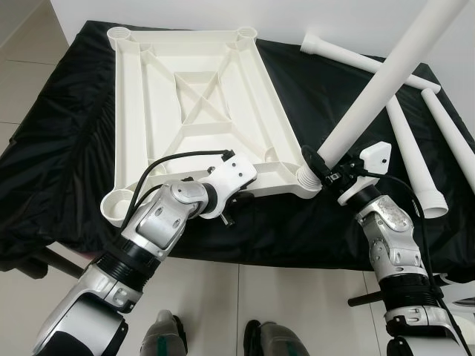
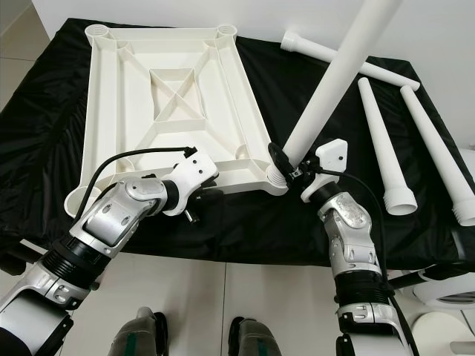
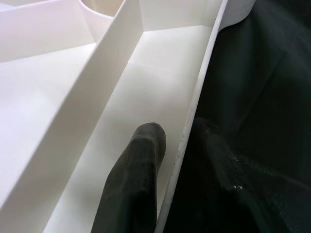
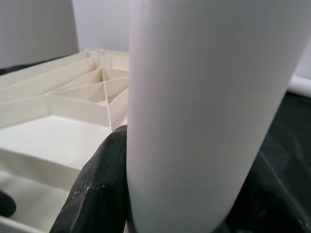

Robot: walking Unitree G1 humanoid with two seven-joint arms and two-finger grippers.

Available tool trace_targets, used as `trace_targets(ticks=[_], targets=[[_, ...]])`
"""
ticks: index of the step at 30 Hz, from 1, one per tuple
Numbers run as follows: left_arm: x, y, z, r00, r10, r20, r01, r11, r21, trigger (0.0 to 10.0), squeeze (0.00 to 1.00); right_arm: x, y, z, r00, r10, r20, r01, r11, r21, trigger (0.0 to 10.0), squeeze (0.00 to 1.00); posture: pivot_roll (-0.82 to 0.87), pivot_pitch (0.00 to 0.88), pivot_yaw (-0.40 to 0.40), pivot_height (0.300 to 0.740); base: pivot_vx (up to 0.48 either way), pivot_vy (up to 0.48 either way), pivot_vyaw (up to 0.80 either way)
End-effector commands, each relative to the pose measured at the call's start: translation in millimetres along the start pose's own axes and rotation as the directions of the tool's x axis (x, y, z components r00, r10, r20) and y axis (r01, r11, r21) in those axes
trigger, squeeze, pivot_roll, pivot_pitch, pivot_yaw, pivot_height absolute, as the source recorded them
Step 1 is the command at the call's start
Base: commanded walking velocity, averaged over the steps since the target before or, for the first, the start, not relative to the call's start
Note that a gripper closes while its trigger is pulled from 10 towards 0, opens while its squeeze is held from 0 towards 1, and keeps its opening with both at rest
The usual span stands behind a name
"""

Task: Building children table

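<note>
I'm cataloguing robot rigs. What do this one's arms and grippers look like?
Both arms are silver metal segments with black joint rings. The left gripper and right gripper have white housings and black fingers. A black cable loops over the left wrist.

1. The tabletop [image 1: 193, 111] looks like smooth, slightly glossy white plastic with moulded ribs.
2. The held leg [image 1: 386, 81] and three loose legs [image 1: 412, 159] show the same smooth white plastic.
3. The counter [image 1: 67, 141] is draped in black, faintly shiny, wrinkled cloth.
4. The arms look like brushed silver metal.
5. The right end effector [image 1: 326, 172] has matt black fingers [image 4: 97, 194], slightly rough.
6. The floor is glossy pale tile.
</note>
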State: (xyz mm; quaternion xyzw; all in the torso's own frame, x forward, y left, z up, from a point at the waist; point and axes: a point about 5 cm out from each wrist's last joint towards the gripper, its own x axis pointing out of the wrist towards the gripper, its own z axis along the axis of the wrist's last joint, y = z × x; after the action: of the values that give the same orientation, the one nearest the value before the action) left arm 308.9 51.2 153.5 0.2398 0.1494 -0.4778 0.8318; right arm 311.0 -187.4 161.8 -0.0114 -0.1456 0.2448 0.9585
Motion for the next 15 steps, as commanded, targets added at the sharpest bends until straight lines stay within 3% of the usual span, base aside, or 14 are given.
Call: trace_targets(ticks=[1,15], targets=[[0.0,-1.6,6.4,1.0,-0.006,0.011,0.005,0.999,0.034,10.0,0.0,-6.0,7.2,-12.0,0.999,-0.001,-0.047,0.003,1.0,0.03,10.0,0.0,0.01,0.122,-0.042,0.74,0.0,0.0,0.0],[1.1,-2.8,7.5,1.0,-0.01,0.016,0.01,0.999,0.035,10.0,0.0,-4.2,11.8,-13.9,0.996,-0.062,-0.07,0.063,0.998,0.015,10.0,0.0,0.01,0.109,-0.045,0.74,0.0,0.0,0.0]])
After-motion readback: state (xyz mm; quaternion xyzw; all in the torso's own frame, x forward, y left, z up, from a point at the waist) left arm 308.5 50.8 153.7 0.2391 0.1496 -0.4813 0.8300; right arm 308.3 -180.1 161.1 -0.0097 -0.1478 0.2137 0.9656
